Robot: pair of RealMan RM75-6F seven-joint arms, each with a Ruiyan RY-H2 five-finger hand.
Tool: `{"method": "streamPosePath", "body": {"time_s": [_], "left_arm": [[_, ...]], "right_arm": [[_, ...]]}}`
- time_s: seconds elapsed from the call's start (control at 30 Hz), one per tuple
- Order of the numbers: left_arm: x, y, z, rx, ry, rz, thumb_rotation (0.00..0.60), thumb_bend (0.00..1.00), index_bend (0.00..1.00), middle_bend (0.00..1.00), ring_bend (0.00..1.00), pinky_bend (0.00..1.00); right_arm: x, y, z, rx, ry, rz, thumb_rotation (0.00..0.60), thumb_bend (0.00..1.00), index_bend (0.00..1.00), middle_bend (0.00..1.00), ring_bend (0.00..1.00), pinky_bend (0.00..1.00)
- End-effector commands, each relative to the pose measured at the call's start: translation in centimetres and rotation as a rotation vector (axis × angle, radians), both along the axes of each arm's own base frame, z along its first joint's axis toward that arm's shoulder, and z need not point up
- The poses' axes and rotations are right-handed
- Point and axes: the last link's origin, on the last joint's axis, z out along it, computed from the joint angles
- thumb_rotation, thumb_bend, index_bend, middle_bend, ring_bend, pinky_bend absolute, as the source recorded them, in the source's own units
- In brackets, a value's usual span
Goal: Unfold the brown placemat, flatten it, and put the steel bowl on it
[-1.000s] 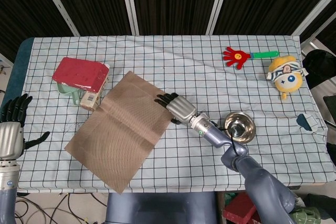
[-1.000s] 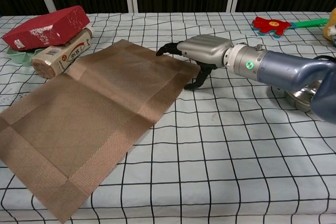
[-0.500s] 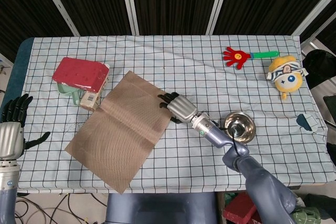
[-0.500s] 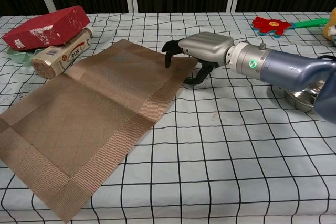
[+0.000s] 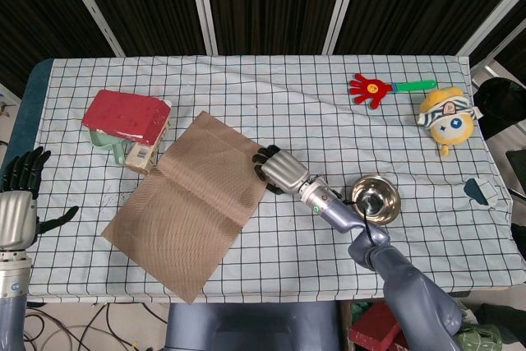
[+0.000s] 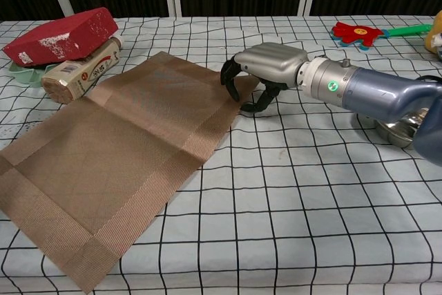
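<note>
The brown placemat [image 5: 191, 201] [image 6: 117, 157] lies spread open on the checked tablecloth, a fold crease across its middle. My right hand [image 5: 279, 170] [image 6: 266, 67] is at the mat's right edge. Its fingers curl downward with their tips on the mat, and the thumb touches the cloth just beside the edge. The mat edge lies flat, not lifted. The steel bowl [image 5: 376, 200] [image 6: 400, 129] stands upright to the right, next to my right forearm, which partly hides it in the chest view. My left hand [image 5: 20, 203] hangs off the table's left side, fingers spread, holding nothing.
A red box [image 5: 123, 114] [image 6: 62, 34] rests on a green dish and a packet [image 6: 79, 68] at the mat's upper left. A red clapper toy [image 5: 386, 86] and a yellow plush [image 5: 446, 118] lie at the back right. A small object [image 5: 481, 189] lies near the right edge.
The right hand's fingers went from stretched flat over the mat to curled downward, and the hand drew slightly right toward the mat's edge. The mat barely shifted. The left hand stayed put.
</note>
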Motion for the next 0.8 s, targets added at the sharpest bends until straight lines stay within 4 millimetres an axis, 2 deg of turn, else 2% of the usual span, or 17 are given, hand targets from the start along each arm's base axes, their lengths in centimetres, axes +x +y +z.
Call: {"method": "streamPosePath", "body": {"time_s": [0.03, 0.8], "left_arm": [[0.01, -0.01, 0.02, 0.000, -0.002, 0.000, 0.600, 0.00, 0.07, 0.03, 0.02, 0.03], [0.07, -0.03, -0.02, -0.005, -0.004, -0.003, 0.600, 0.00, 0.07, 0.03, 0.02, 0.03]], "right_arm": [[0.03, 0.02, -0.01, 0.002, 0.000, 0.002, 0.600, 0.32, 0.57, 0.26, 0.17, 0.21], [-0.25, 0.15, 0.31, 0.002, 0.005, 0.014, 0.600, 0.42, 0.63, 0.26, 0.17, 0.21]]}}
